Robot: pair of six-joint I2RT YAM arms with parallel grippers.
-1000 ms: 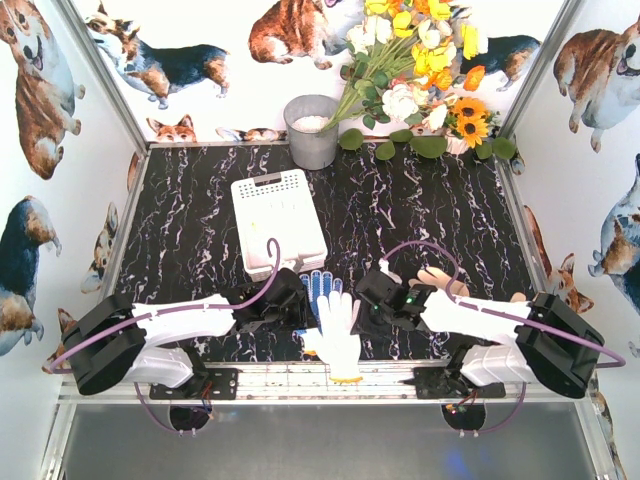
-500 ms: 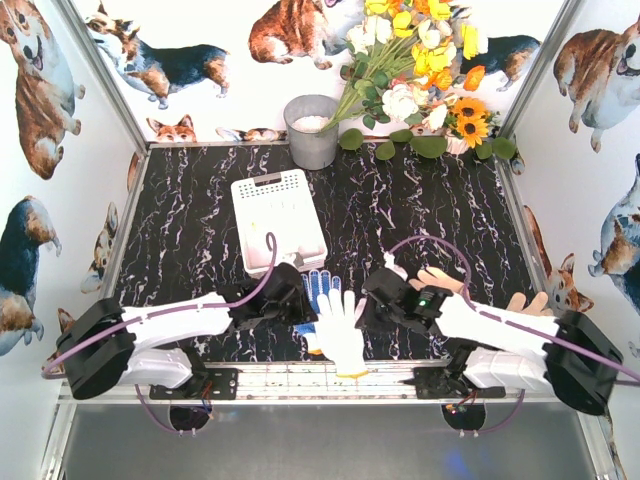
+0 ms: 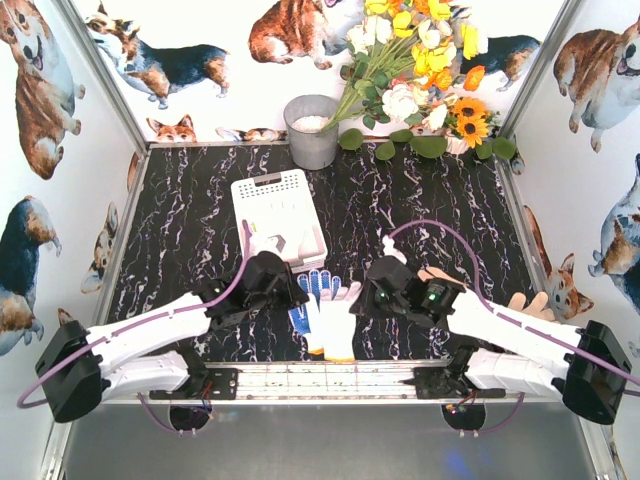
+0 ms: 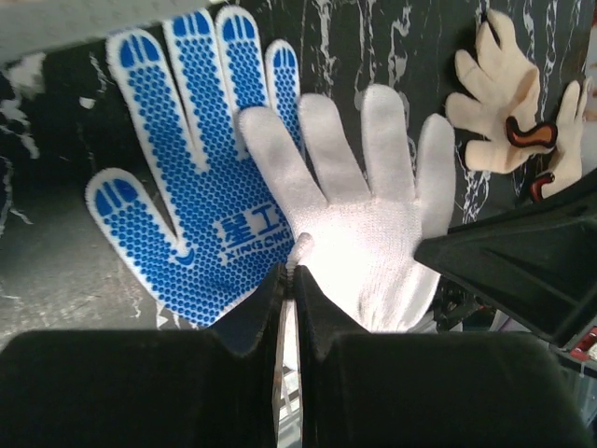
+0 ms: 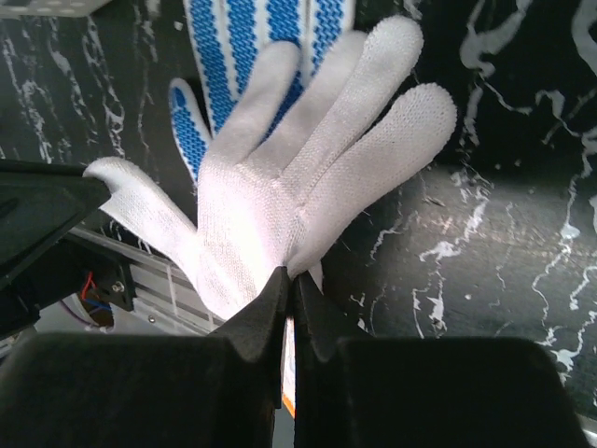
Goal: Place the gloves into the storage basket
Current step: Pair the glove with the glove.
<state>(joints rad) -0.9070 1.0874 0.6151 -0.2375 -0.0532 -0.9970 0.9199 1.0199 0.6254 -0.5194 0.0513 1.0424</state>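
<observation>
Left and right jaws, both views at the grasp. My left gripper (image 4: 291,273) is fully closed, its two fingers pressed together on a small pucker of fabric at the thumb-side edge of the white knit glove (image 4: 373,233). My right gripper (image 5: 291,278) is likewise fully closed, pinching the opposite edge of the same glove below the little finger, where the knit creases into the jaws. The white knit glove is held up off the table between my grippers, with fingers pointing away from my bases, and it overlaps the right side of the blue-dotted glove (image 4: 187,187), which rests directly on the marble-patterned table (image 3: 200,220). To the right, apart from this pair, lies a beige glove (image 4: 490,103) with dark red trim; a second beige one shows only partly beside it. The storage basket (image 3: 270,182), white with perforated sides, stands on the table just beyond my left wrist, with neither of the pinched or overlapped gloves inside it. Farther back stand a grey metal bucket (image 3: 312,130) and flowers (image 3: 420,60)
</observation>
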